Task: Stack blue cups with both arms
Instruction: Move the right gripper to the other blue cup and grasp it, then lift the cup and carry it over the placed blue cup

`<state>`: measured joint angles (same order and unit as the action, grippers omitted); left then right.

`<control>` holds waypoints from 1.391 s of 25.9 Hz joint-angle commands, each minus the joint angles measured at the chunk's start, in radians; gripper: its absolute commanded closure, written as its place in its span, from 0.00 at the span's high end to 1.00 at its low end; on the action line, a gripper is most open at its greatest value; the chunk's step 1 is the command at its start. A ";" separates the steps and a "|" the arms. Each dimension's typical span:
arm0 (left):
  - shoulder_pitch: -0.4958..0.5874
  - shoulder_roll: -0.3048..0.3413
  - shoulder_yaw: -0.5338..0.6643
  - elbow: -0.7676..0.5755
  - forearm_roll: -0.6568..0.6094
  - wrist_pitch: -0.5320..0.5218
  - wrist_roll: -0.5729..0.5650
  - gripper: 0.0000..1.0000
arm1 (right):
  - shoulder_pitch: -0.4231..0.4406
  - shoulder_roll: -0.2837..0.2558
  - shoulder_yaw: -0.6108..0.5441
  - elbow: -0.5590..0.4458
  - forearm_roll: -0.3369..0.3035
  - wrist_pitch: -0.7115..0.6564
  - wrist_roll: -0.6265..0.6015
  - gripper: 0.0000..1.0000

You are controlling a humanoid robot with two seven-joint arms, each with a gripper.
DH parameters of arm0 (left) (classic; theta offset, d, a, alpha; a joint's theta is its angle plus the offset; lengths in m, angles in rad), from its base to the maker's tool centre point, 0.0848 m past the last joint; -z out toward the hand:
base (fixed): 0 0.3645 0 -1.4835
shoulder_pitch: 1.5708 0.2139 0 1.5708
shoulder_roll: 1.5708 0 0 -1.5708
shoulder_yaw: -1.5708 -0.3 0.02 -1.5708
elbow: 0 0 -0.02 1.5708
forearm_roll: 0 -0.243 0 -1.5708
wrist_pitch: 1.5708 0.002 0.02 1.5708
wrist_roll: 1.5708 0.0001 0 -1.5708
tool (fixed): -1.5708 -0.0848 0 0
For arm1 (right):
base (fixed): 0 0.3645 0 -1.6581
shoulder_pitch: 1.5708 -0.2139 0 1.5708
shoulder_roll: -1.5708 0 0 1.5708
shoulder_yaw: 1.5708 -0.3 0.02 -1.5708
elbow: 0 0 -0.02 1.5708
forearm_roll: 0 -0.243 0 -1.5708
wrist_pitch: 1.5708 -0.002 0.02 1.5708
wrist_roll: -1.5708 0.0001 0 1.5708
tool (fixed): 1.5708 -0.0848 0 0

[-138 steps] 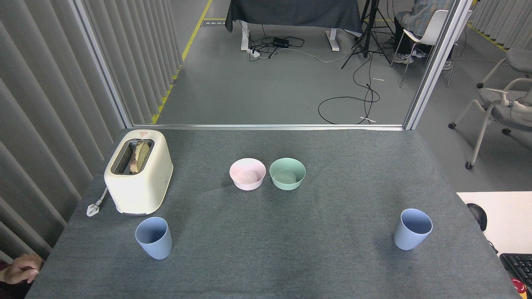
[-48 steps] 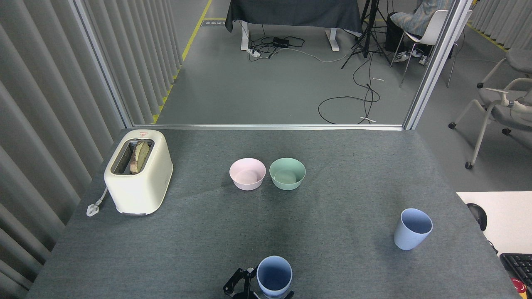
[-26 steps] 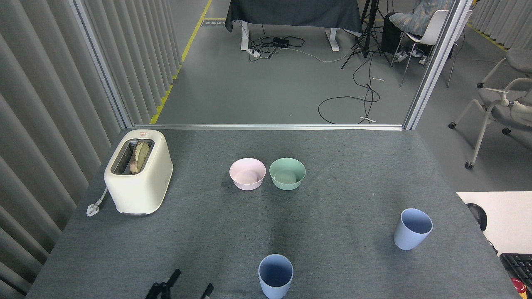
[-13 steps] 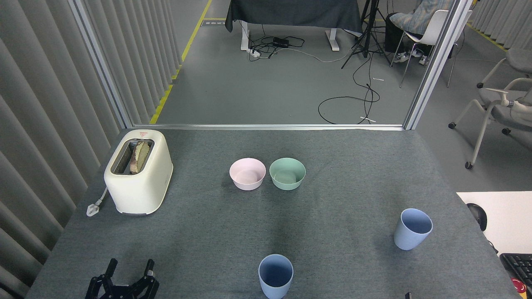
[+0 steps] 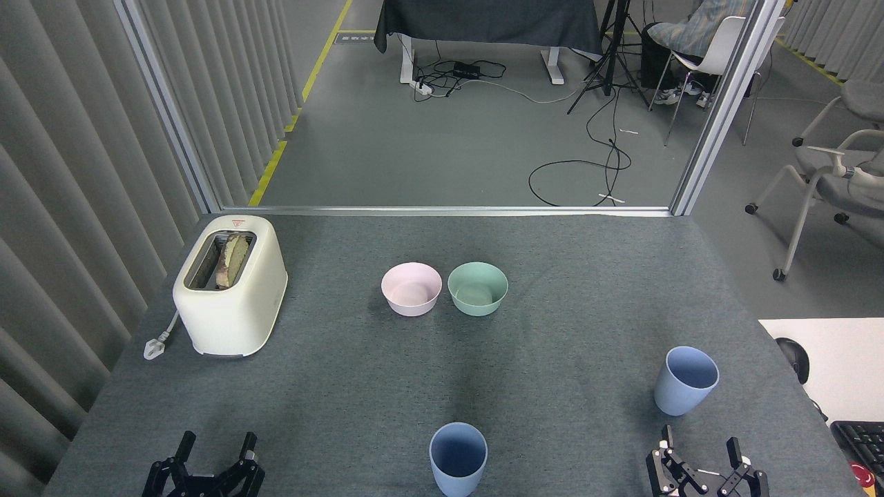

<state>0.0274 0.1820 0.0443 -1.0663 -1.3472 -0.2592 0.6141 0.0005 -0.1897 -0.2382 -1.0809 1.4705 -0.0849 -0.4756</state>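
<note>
Now that the right gripper (image 5: 707, 461) has risen into view just below the right cup (image 5: 685, 380), fingers spread and empty, that cup looks next for pickup. The left gripper (image 5: 215, 455) waits at the near left, also wide and empty, apart from the centre cup (image 5: 458, 458). Both are smooth, matte, tapered plastic on a grey felt-like table (image 5: 566, 304).

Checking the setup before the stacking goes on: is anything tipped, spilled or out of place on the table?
Nothing stands out. Both blue cups stand upright and apart, the pink bowl and green bowl sit upright side by side, and the toaster holds bread. No spills.
</note>
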 commanded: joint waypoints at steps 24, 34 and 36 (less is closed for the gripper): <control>0.022 0.005 0.000 0.000 -0.003 0.001 0.001 0.99 | -0.387 -0.053 0.033 0.447 0.008 0.008 0.002 0.99; 0.019 0.001 0.000 0.002 -0.003 0.003 0.001 0.99 | -0.209 -0.044 0.108 0.118 0.007 -0.076 -0.008 0.54; 0.017 -0.001 -0.001 0.002 -0.003 0.005 0.001 0.99 | -0.090 -0.036 0.151 -0.086 0.007 -0.119 -0.001 0.54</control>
<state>0.0462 0.1827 0.0440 -1.0647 -1.3500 -0.2564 0.6155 -0.2313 -0.2317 -0.1418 -0.9149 1.4780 -0.1505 -0.4816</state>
